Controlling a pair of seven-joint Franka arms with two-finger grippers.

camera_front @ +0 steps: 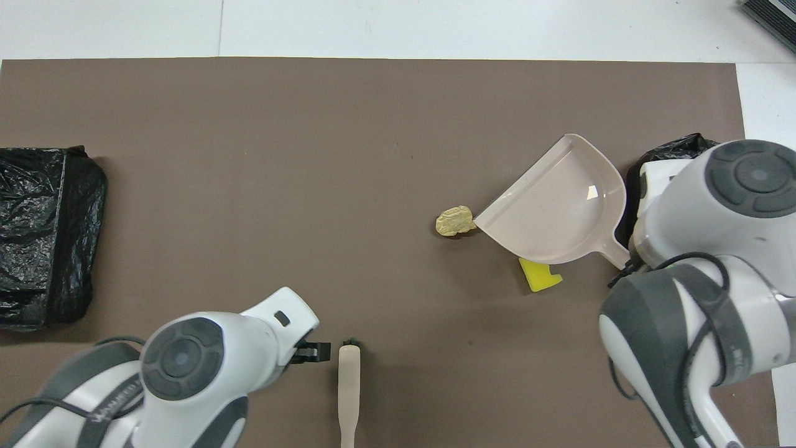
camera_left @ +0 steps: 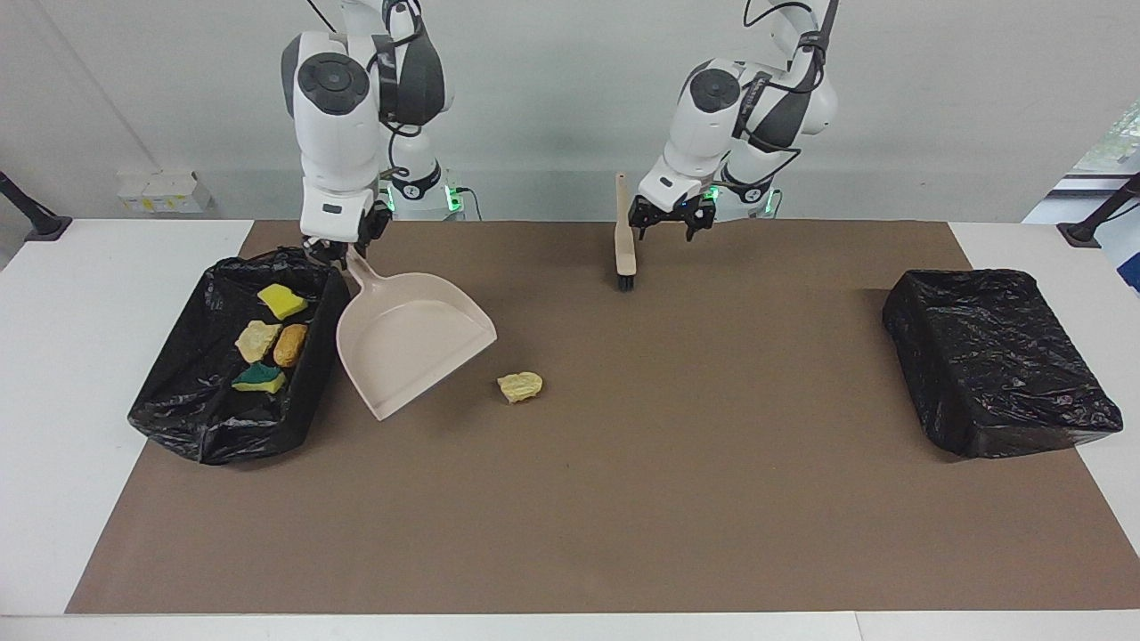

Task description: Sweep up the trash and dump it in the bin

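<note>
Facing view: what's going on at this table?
The right claw grips the dustpan by its handle beside the black bin at the right arm's end, which holds four scraps. A beige lump lies on the mat near the pan's lip; a yellow sponge piece peeks out under the pan. The left claw hangs open beside the brush, not holding it.

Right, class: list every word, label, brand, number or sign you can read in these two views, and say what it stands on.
Left arm: small lettering along one link, too blurred to read.
Right arm: small lettering along one link, too blurred to read.
Dustpan and brush: no writing visible.
No text here can be read.
</note>
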